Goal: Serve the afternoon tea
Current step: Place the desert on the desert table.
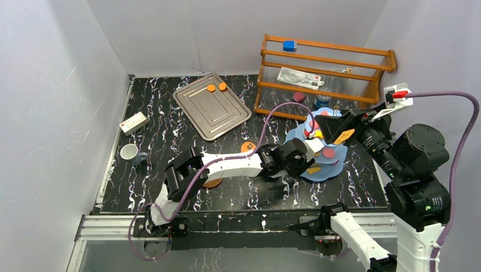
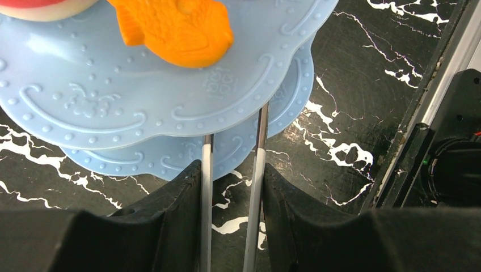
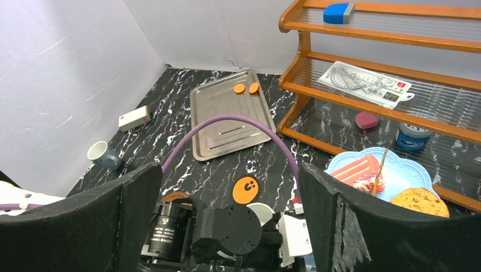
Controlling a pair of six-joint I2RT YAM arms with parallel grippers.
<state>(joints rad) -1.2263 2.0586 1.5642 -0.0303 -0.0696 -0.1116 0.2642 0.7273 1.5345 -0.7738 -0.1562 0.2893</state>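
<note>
The light-blue three-tier stand [image 1: 295, 136] stands at the right of the table with toy pastries on it. An orange pastry [image 2: 181, 28] lies on a tier [image 2: 113, 90] in the left wrist view. My left gripper [image 2: 232, 170] is shut on the metal tongs [image 2: 207, 187], whose tips reach under that tier, above the lower one [image 2: 227, 147]. My right gripper [image 3: 227, 170] hangs open and empty above the stand's top tier [image 3: 346, 161], which carries a pink cake [image 3: 354, 170] and a cookie [image 3: 420, 201]. One mug stands far left. A brown saucer [image 1: 212, 182] peeks from under the left arm.
The silver tray [image 1: 212, 107] at the back holds two small orange pieces [image 1: 216, 87]. An orange disc [image 1: 248, 146] lies on the table near the left arm. A wooden shelf [image 1: 326, 73] stands behind the stand. A white box [image 1: 134, 122] lies at the left wall.
</note>
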